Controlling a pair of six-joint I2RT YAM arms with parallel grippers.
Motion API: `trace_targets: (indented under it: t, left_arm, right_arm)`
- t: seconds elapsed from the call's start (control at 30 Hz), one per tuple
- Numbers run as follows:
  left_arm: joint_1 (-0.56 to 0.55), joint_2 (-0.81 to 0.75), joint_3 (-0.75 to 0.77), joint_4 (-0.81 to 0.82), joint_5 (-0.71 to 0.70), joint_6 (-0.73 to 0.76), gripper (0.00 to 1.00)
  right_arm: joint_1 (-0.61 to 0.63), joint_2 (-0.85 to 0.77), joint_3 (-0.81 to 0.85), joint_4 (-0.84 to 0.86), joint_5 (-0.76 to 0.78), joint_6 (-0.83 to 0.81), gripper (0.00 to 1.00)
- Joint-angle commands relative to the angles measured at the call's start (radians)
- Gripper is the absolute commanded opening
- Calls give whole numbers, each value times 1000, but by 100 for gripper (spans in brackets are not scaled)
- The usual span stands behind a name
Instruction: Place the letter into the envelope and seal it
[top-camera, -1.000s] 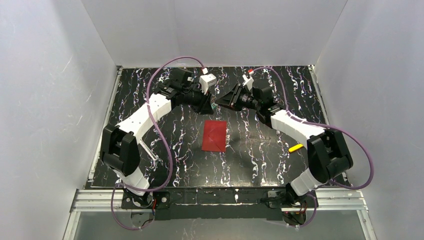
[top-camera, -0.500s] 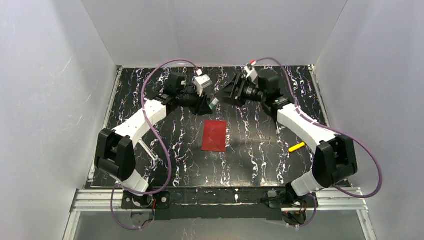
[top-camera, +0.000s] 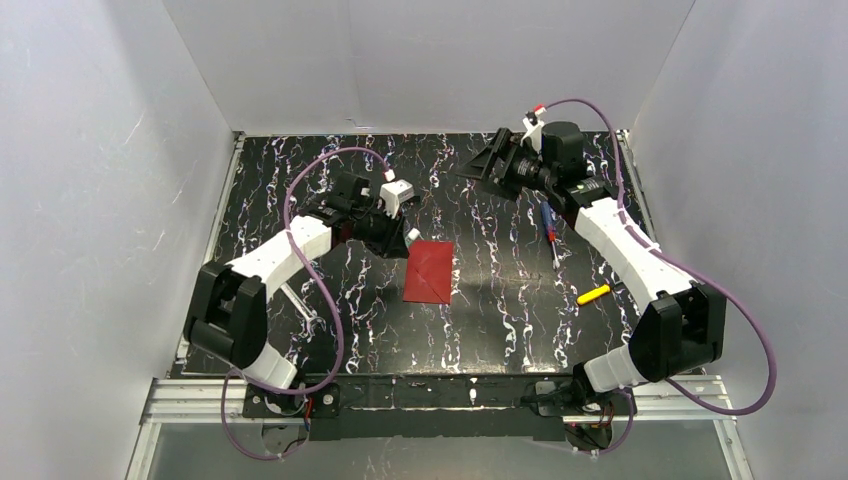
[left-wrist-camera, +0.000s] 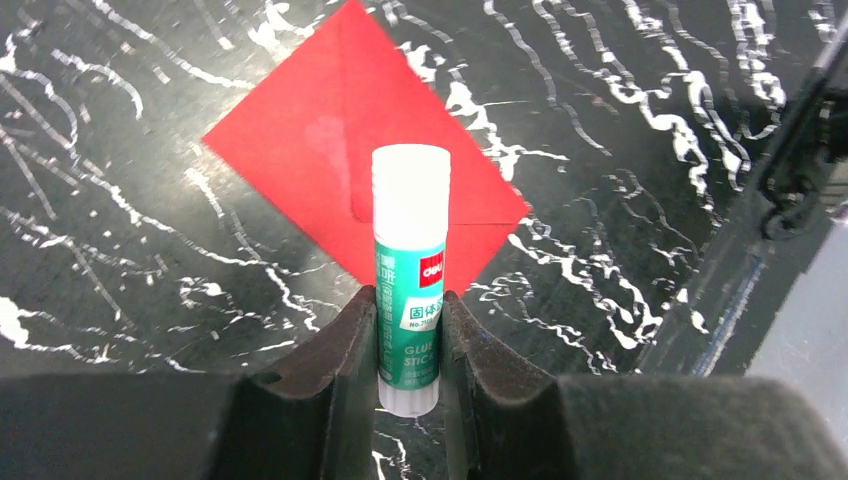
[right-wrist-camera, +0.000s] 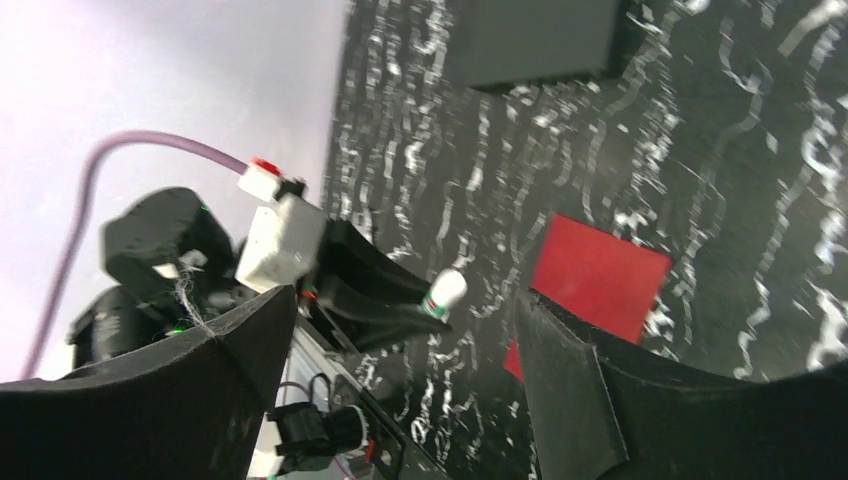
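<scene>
- The envelope (top-camera: 430, 272) lies flat on the dark marbled table (top-camera: 500, 330), about midway between the two arms. Its flap appears folded down, though the crease is faint in the left wrist view.
- The letter shows in no view. It is probably already inside the envelope, but that cannot be confirmed.
- The left gripper (top-camera: 405, 238) hovers just beside the envelope's far left corner. Its fingers are pinched narrowly on the lower body of a glue stick (left-wrist-camera: 410, 250).
- The stick's white end points out past the fingertips toward the red paper, which suits dabbing glue along the flap. That end looks like a cap, so it may have to come off first.
- The right gripper (top-camera: 487, 162) is raised well away over the far right of the table, with its jaws spread wide and nothing between them. Held there, it leaves the left arm free room over the envelope.
- A dark block (right-wrist-camera: 535, 40), a screwdriver-like tool (top-camera: 548, 222) and a small yellow object (top-camera: 592, 294) lie apart from the envelope and seem to play no part in this step.
- By this layout, sealing is the step in hand.
</scene>
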Motion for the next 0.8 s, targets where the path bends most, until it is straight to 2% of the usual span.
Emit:
trace_targets:
  t: [0.0,0.1,0.37,0.6,0.77]
  left_arm:
    - [6,93,79,-78,-148,-34,7]
    - [6,180,147,-96,-184,-12,9]
    - [16,472,456,-223,-259,110,16]
    - [22,611,606,-272,-308,126,29]
    - [22,650,644,-273,-317,93,42]
  right_arm:
    - [3,-38,-36,-147,85,-84,87]
    - [3,-37,-38,-172,105,-96,86]
    - [-2,2,-2,-229,97,-134,86]
    - [-9,30,-15,-230,59,-166,84]
    - [-12,53,61,-293,64,-260,83]
